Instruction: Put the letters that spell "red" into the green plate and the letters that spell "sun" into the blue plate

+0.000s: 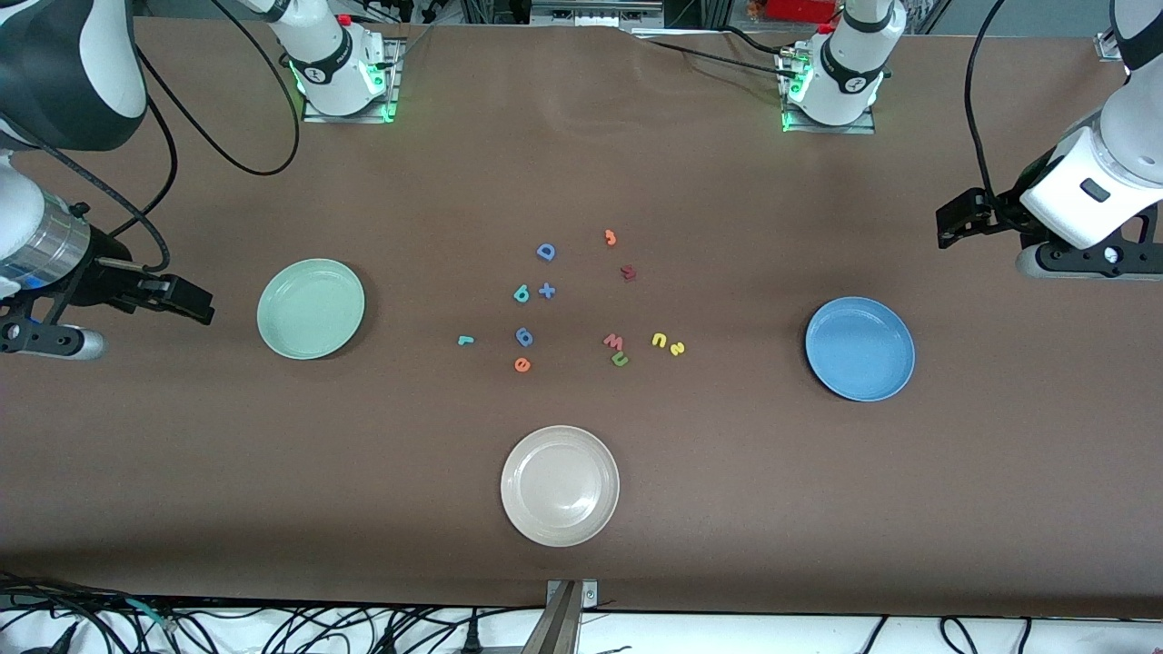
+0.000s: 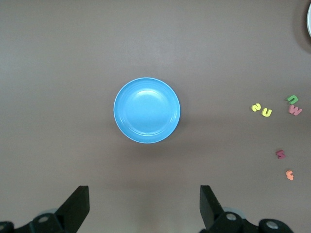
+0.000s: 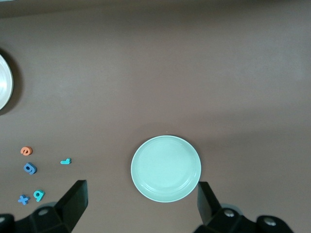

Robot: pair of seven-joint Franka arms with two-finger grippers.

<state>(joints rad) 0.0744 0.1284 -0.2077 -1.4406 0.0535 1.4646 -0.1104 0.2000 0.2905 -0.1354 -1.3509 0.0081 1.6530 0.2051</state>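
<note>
The green plate (image 1: 311, 309) lies toward the right arm's end of the table and the blue plate (image 1: 859, 349) toward the left arm's end. Between them lie the teal "r" (image 1: 465, 341), orange "e" (image 1: 522, 364), teal "d" (image 1: 521, 293), yellow "s" (image 1: 677, 348), yellow arch (image 1: 660, 341) and green arch (image 1: 620, 360). My right gripper (image 3: 142, 188) hangs open and empty above the table beside the green plate (image 3: 166, 168). My left gripper (image 2: 144, 195) hangs open and empty beside the blue plate (image 2: 146, 110).
A cream-white plate (image 1: 560, 485) sits nearer the front camera than the letters. Among the letters lie a blue "D" (image 1: 545, 252), a blue plus (image 1: 546, 291), a blue looped piece (image 1: 524, 337), an orange piece (image 1: 611, 238), a dark red piece (image 1: 628, 272) and a pink "w" (image 1: 614, 342).
</note>
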